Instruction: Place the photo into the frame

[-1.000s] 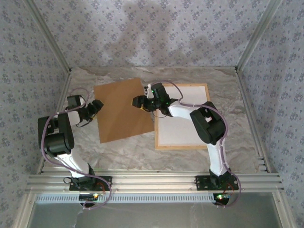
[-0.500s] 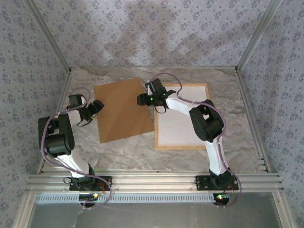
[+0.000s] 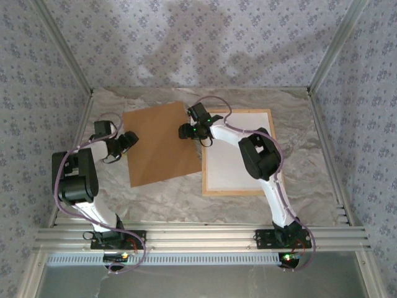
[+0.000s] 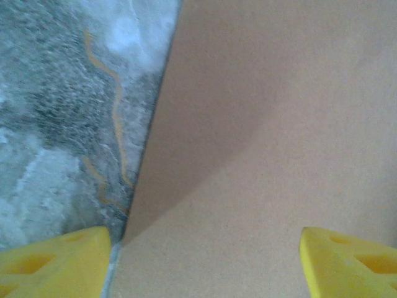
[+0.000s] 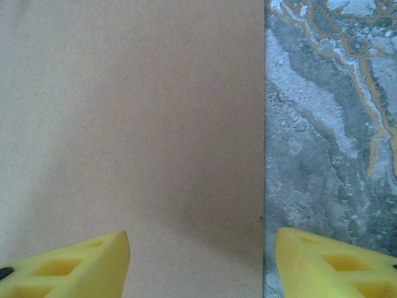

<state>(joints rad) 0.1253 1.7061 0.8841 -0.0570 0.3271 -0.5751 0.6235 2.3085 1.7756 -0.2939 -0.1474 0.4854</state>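
Most of the top view is taken by a grey marbled table (image 3: pixel 310 155) with wallpapered walls round it. On its right half lies the frame (image 3: pixel 232 193), thin rails of light tan wood, flat on the tabletop and square to the table's edges. Its long axis runs from the near edge toward the back wall, the short rails at near and far ends. A plain white sheet (image 3: pixel 224 172) fills its opening, and the right arm crosses above part of it.

Just left of the frame lies a brown board (image 3: pixel 160 146), slightly smaller, its long axis also near-to-far but skewed so the far end leans left.

The right gripper (image 3: pixel 184 130) is at the board's right edge near the far corner. Its jaws are spread with nothing between them; in the wrist view one yellow finger (image 5: pixel 62 264) is over the board and the other over bare table.

The left gripper (image 3: pixel 130 138) is at the board's left edge, its jaws likewise wide apart and empty, straddling that edge.
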